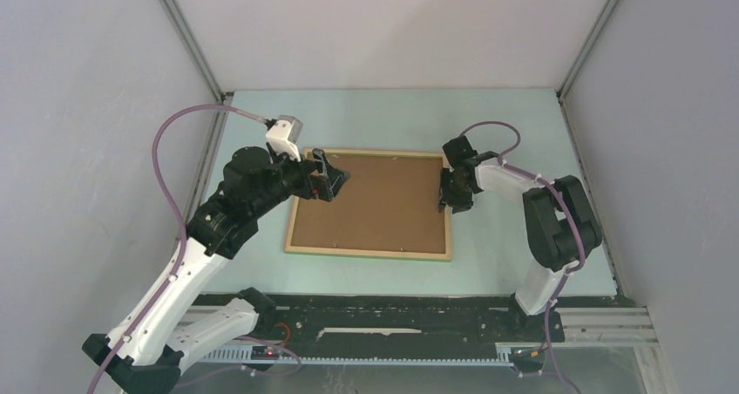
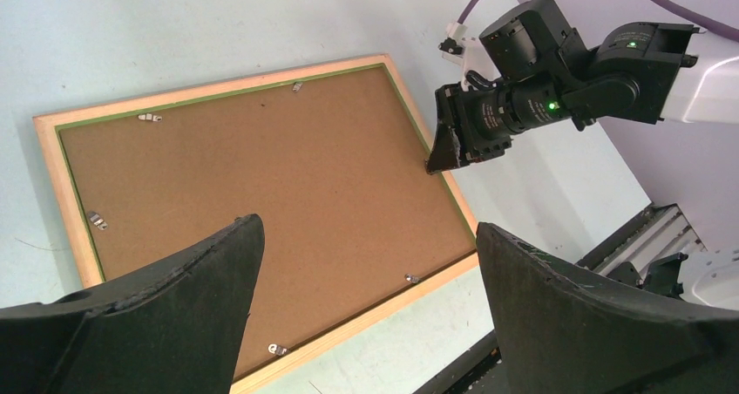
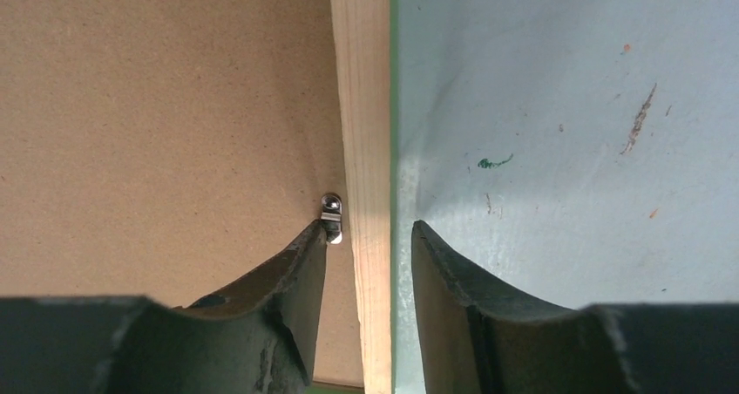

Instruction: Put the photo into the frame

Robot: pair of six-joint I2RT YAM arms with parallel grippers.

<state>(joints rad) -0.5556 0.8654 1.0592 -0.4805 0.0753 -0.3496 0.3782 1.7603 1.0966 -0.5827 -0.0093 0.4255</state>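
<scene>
The frame lies face down on the table, its light wood rail around the photo's brown board back; the printed side is hidden. Small metal tabs sit along the inner edge. My left gripper hovers open over the frame's left end, and its wrist view looks down between wide fingers at the board. My right gripper is at the right rail. In its wrist view the jaws straddle the wood rail, apart from it, and the left fingertip touches a metal tab.
The pale green table is boxed in by grey walls on the left, right and back. A black mounting rail runs along the near edge by the arm bases. A purple cable loops above the left arm.
</scene>
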